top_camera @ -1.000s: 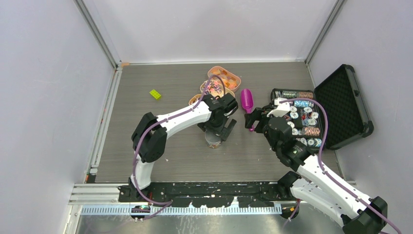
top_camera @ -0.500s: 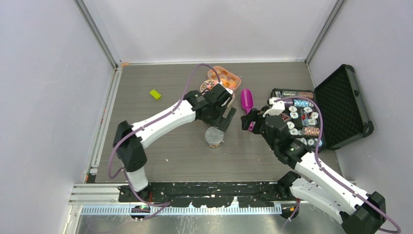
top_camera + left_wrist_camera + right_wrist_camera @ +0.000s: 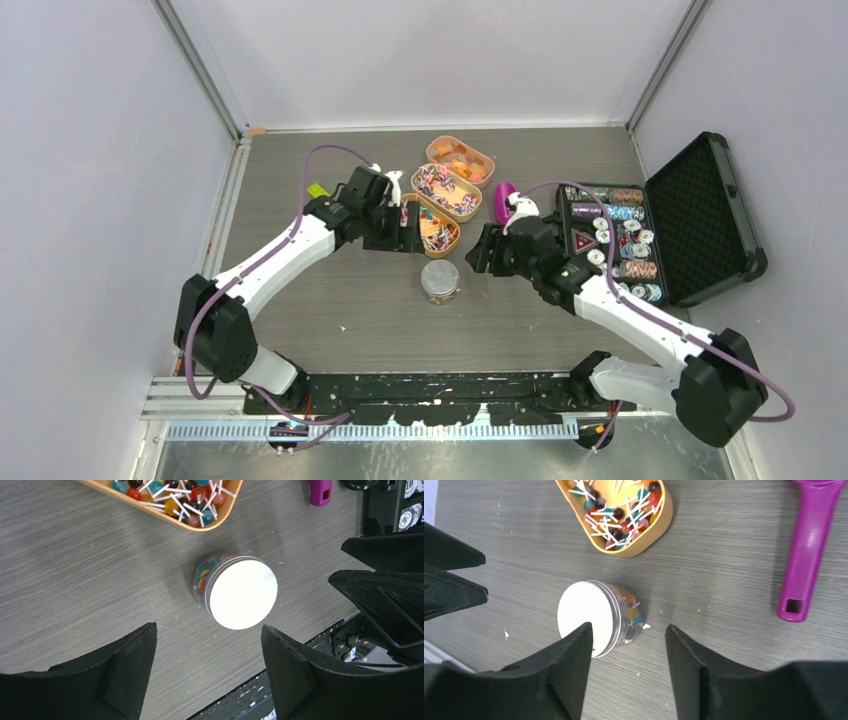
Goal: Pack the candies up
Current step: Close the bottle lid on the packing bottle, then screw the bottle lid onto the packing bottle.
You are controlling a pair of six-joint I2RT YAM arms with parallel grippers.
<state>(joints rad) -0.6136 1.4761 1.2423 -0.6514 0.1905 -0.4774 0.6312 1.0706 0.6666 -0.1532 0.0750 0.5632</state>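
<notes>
Left wrist: left pincer [image 3: 207,627] splayed wide, empty

In the left wrist view, the top edge is cutting off the orange tray [image 3: 210,527] and leaving only the handle end of the magenta scoop [image 3: 320,491] showing. The white lid [image 3: 243,593] is hiding most of the candies [image 3: 202,575] beneath it. From above, the right arm [image 3: 620,310] is covering the scoop's handle, and single candies are appearing too small to tell apart.
</notes>
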